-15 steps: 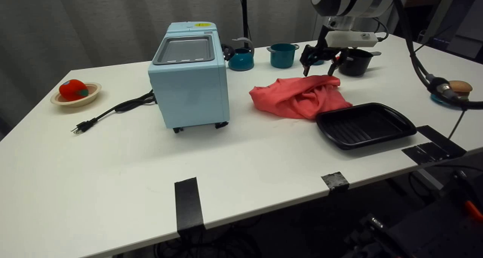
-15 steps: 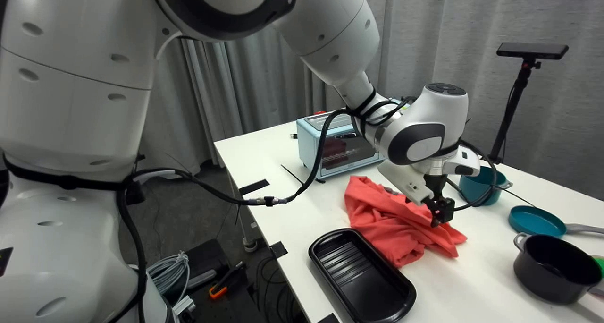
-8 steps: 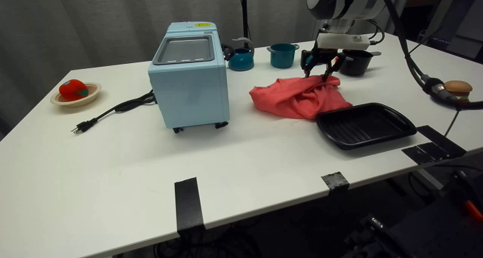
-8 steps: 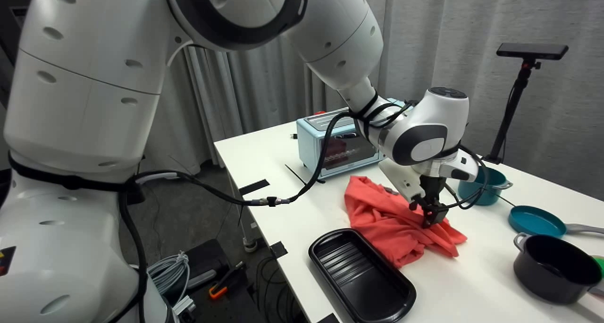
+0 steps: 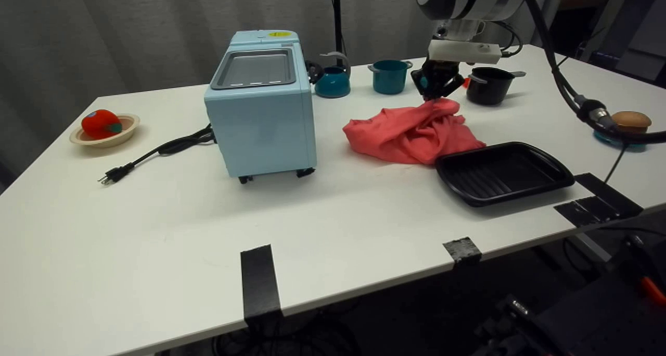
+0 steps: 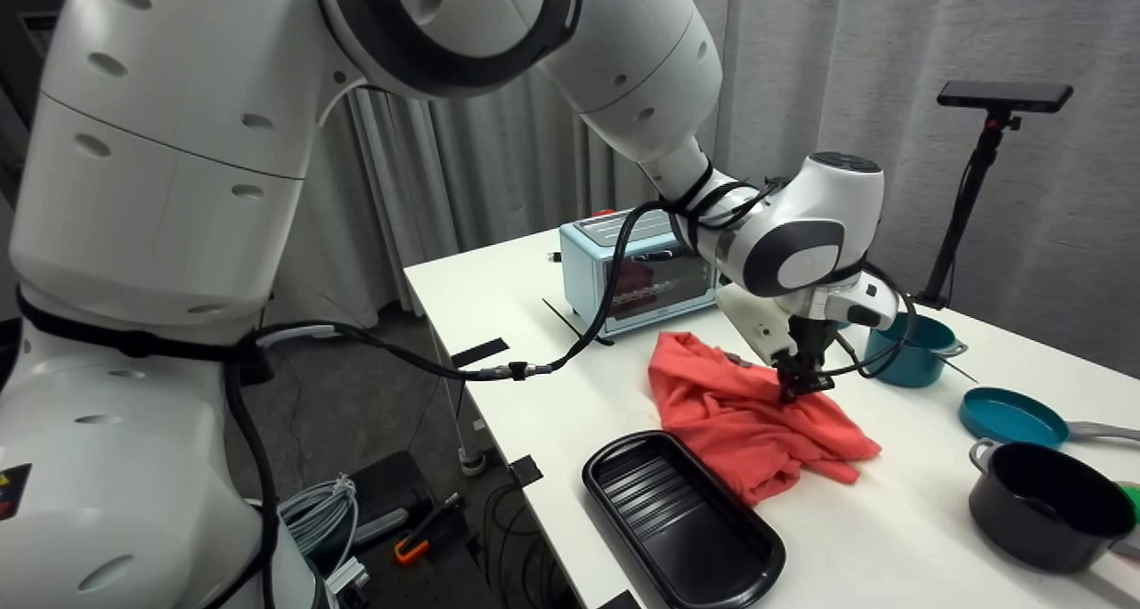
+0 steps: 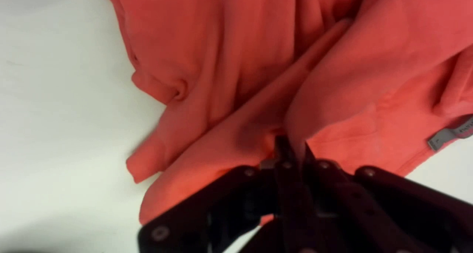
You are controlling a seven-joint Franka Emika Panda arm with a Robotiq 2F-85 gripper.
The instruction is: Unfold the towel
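The towel (image 5: 403, 137) is a crumpled coral-red cloth on the white table, heaped in folds in both exterior views. My gripper (image 5: 430, 98) is at its far edge, pointing down, with the fingers together on a raised bit of cloth. In an exterior view the towel (image 6: 726, 413) spreads beneath the gripper (image 6: 789, 395), whose tips are partly hidden. A thin fold of the towel (image 7: 332, 94) runs in between the fingertips of the gripper (image 7: 295, 147) in the wrist view. A grey label (image 7: 439, 139) shows near one towel edge.
A black ribbed tray (image 5: 504, 174) touches or nearly touches the towel's near corner. The light-blue toaster oven (image 5: 265, 132) stands to one side. Behind are a teal pot (image 5: 390, 77), a teal kettle (image 5: 333, 83) and a black pot (image 5: 489, 88); a teal pan (image 6: 1015, 418) lies nearby.
My gripper came down onto the towel with its fingers apart, then they came together on a fold. It has since risen slightly, drawing that bit of cloth up.
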